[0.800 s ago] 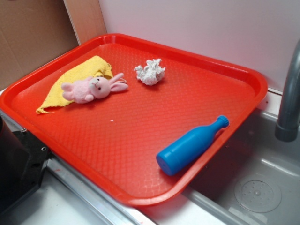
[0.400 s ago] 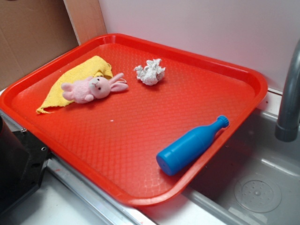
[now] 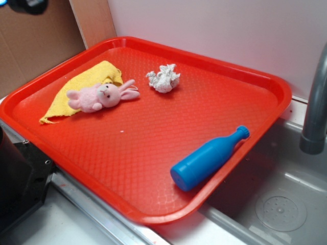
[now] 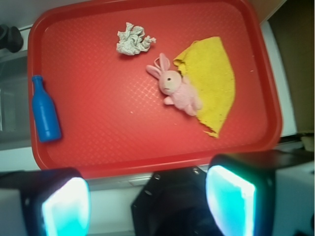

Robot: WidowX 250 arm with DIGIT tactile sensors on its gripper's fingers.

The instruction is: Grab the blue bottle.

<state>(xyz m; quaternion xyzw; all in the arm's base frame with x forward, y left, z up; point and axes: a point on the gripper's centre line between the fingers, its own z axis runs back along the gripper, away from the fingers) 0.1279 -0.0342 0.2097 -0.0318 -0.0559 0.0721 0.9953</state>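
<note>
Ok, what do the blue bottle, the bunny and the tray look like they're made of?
The blue bottle looks like smooth, hard plastic with a soft sheen. The pink bunny seems to be fuzzy plush fabric. The red tray appears to be moulded plastic, with a fine pebbled texture and glossy rim.

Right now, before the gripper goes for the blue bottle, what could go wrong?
1. The smooth blue plastic bottle lies on its side and may roll away when touched.
2. It rests against the red tray's raised rim, which could block one pad of the open gripper.
</note>
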